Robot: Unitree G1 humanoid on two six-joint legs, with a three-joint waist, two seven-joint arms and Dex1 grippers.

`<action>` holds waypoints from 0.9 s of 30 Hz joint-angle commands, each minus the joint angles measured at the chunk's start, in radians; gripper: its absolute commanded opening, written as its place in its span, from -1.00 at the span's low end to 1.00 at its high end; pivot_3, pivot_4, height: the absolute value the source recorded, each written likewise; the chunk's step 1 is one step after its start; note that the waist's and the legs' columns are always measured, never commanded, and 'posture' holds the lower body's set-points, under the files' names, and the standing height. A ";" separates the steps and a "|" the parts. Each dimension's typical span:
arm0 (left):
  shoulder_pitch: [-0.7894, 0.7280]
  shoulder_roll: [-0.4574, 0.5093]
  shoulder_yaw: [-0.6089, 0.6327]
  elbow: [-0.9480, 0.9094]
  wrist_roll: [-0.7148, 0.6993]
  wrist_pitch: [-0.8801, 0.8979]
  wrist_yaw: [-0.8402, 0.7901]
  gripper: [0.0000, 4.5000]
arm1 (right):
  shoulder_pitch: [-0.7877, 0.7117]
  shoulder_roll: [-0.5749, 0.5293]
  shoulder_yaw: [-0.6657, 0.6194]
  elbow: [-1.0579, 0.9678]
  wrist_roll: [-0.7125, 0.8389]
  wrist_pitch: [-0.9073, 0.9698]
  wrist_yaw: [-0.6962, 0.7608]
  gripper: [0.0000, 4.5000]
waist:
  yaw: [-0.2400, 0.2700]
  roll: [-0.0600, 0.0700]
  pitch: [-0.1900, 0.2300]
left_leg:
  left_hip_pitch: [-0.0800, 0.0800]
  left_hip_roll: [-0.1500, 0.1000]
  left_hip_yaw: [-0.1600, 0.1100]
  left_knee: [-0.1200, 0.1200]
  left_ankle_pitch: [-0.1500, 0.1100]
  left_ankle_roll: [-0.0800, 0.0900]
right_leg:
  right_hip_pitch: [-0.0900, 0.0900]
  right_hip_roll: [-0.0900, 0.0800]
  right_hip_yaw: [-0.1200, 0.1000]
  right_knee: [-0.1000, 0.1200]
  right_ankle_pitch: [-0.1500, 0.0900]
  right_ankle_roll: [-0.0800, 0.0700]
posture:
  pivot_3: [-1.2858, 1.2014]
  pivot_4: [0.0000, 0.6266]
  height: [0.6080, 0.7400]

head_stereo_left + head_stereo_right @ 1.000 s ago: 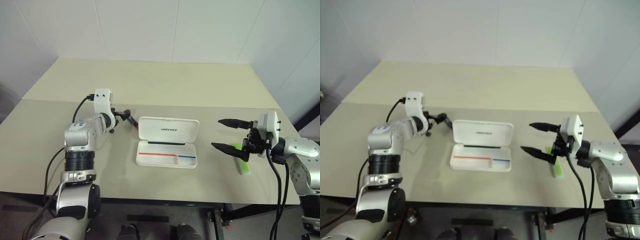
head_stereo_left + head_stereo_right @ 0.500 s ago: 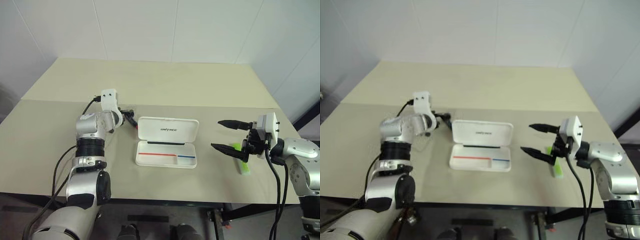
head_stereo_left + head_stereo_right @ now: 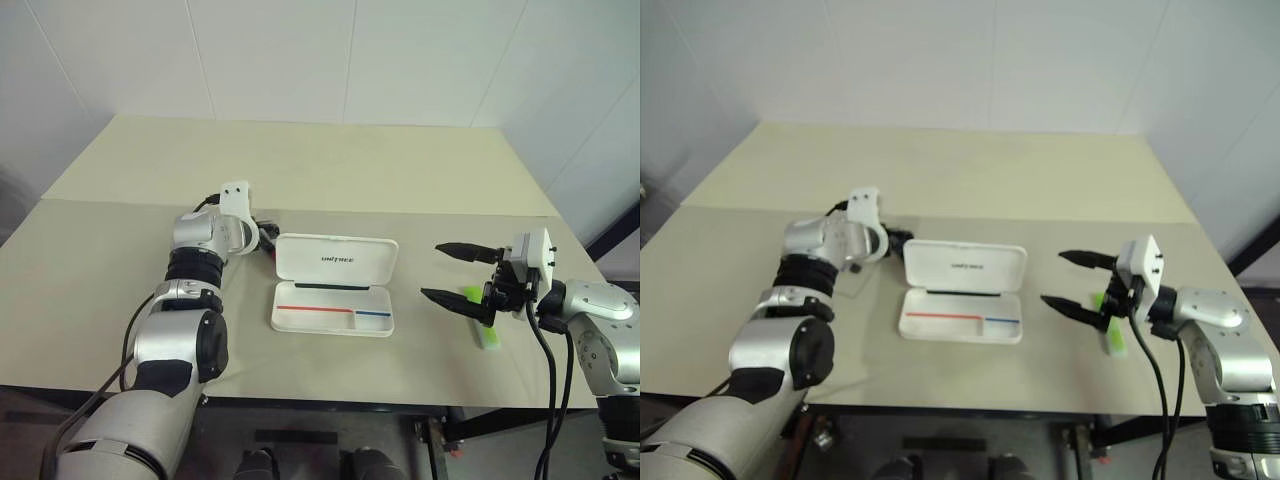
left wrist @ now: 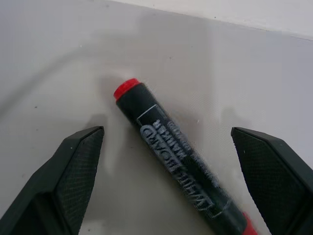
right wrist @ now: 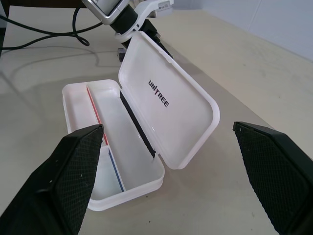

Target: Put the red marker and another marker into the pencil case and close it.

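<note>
The red marker (image 4: 177, 162), a black barrel with red ends, lies flat on the table between the open fingers of my left gripper (image 4: 166, 136). Neither finger touches it. This gripper (image 3: 263, 238) sits just beyond the left end of the pencil case's raised lid. The white pencil case (image 3: 338, 260) stands open at mid-table, and its tray with the red-and-blue stripe is empty. The lime-green marker (image 3: 489, 336) lies to the right of the case, partly hidden behind my right gripper (image 3: 430, 269). That gripper hovers open above the table, pointing at the case (image 5: 168, 105).
The beige table (image 3: 330, 175) runs back to a white wall, and a seam crosses it behind the case. Its front edge (image 3: 330, 400) is close below the tray. A black cable (image 5: 44, 36) trails from my left arm across the table.
My left arm has swung right and lowered, bringing its open gripper down around the red marker beside the case lid. The right gripper and green marker have stayed put.
</note>
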 commanded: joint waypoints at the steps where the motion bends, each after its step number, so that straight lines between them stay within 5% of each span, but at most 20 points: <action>1: -0.039 0.021 -0.027 0.050 0.025 -0.031 -0.011 0.98 | 0.004 0.002 -0.010 -0.037 0.004 -0.010 -0.008 1.00 | -0.001 0.000 0.000 | 0.000 0.000 0.000 0.000 0.000 0.000 | 0.000 0.000 0.000 0.000 0.000 0.000 | 0.03 -0.52 1.00; 12: -0.065 0.042 -0.100 0.169 0.072 -0.052 -0.028 0.98 | 0.016 0.006 -0.013 -0.044 0.000 -0.018 -0.024 1.00 | -0.006 0.000 0.000 | 0.001 0.000 0.001 0.000 0.000 0.000 | 0.000 0.000 0.000 0.001 0.000 0.000 | 0.03 -0.52 1.00; 17: -0.059 0.046 -0.110 0.187 0.078 -0.067 -0.034 0.43 | 0.015 0.007 -0.012 -0.040 -0.003 -0.022 -0.028 1.00 | -0.006 0.000 0.000 | 0.001 0.000 0.001 0.000 0.000 0.000 | 0.000 0.000 0.000 0.001 0.000 0.000 | 0.03 -0.52 1.00; 24: -0.058 0.047 -0.099 0.190 0.077 -0.068 -0.028 -0.59 | 0.009 0.003 -0.014 -0.028 -0.008 -0.027 -0.027 1.00 | -0.001 0.000 0.000 | 0.001 0.000 0.001 0.000 0.000 0.000 | 0.000 0.000 0.000 0.001 0.000 0.000 | 0.03 -0.52 1.00; 27: -0.058 0.051 -0.093 0.191 0.075 -0.075 -0.023 -0.72 | 0.007 0.002 -0.014 -0.025 -0.010 -0.029 -0.028 1.00 | -0.001 0.000 0.000 | 0.001 0.000 0.001 0.000 0.000 0.000 | 0.000 0.000 0.000 0.001 0.000 0.000 | 0.03 -0.52 1.00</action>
